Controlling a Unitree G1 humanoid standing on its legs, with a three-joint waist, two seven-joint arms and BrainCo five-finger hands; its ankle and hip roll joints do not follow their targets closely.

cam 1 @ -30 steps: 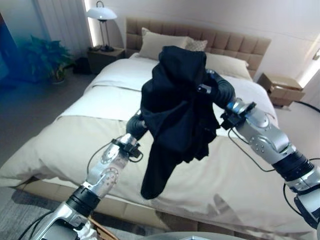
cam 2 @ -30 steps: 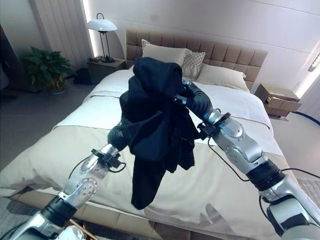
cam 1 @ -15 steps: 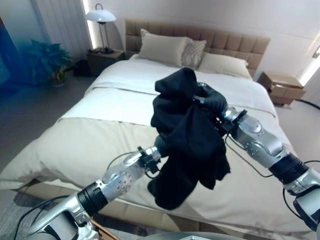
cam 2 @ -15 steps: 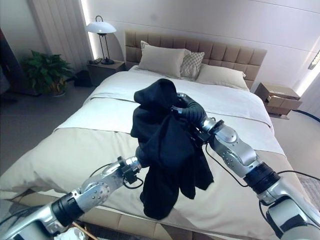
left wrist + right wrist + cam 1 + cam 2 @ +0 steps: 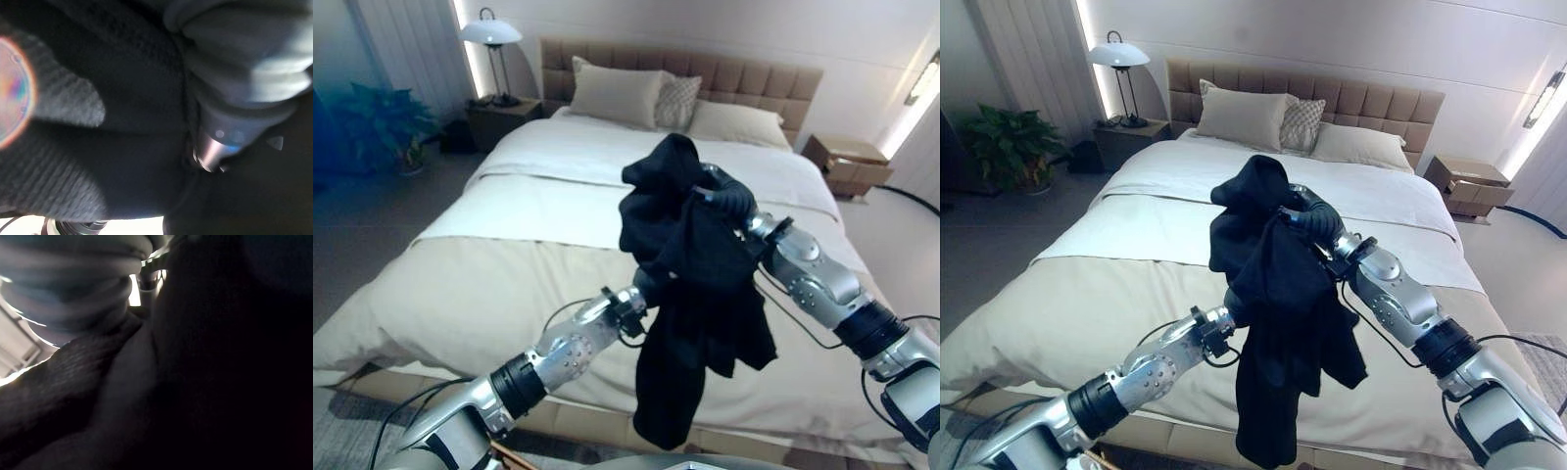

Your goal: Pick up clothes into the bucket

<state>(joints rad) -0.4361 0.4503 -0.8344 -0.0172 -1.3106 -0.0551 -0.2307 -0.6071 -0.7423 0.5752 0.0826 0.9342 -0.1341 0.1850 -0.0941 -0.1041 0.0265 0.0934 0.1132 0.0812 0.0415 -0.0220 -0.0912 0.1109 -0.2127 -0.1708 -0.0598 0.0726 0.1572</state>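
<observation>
Garment: black knitted garment (image 5: pixel 690 284), bunched and lifted clear above the foot edge of the beige-covered bed (image 5: pixel 450 284), long tail hanging free below.
Right hand: right hand (image 5: pixel 1315 217) at the top of the bundle, dark cover showing, fingers buried in cloth; closed, gripping it.
Left hand: left hand (image 5: pixel 648 290) tucked under the bundle's middle, likely propping the weight; fingers hidden, state unknowable.
Why held high: probably to regrasp the garment between both hands.
</observation>
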